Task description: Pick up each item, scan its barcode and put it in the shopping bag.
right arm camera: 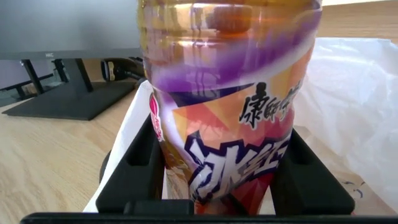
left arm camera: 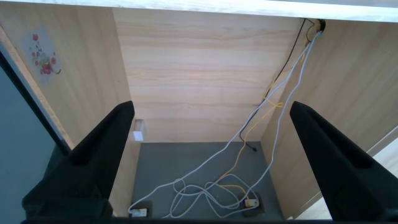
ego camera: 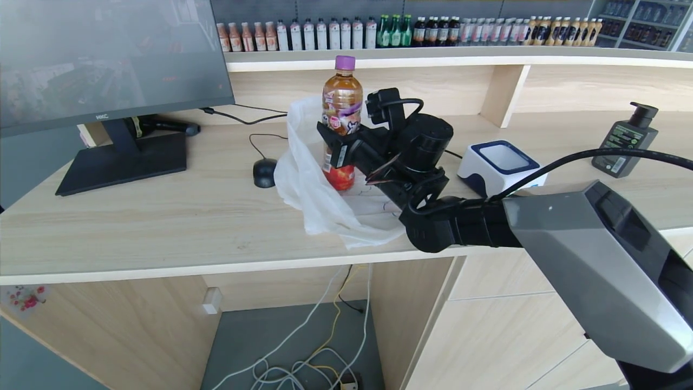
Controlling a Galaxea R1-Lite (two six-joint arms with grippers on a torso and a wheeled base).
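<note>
The right pincer [ego camera: 337, 149] is clenched on a clear plastic tea bottle with a purple cap [ego camera: 342, 108], gripping it at the label band about mid-height. In the right wrist view its black fingers [right arm camera: 134, 168] press against both sides of the bottle. The bottle stands upright with its base at the mouth of the crumpled white plastic shopping bag [ego camera: 319, 208]. The bag lies on the pale wooden bench [ego camera: 162, 216], left of the white and blue box-shaped barcode scanner [ego camera: 501, 162]. I cannot tell whether the base rests on the bag's floor or hangs just above it. The left pincer [left arm camera: 211, 162] is released and empty, held back in front of the bench, facing the loose white and yellow cables [left arm camera: 205, 190] under it.

This looks like the bagging step. The next move likely calls for lowering the bottle straight down until it settles, then opening the jaws and drawing back to the right without snagging the thin plastic.
</note>
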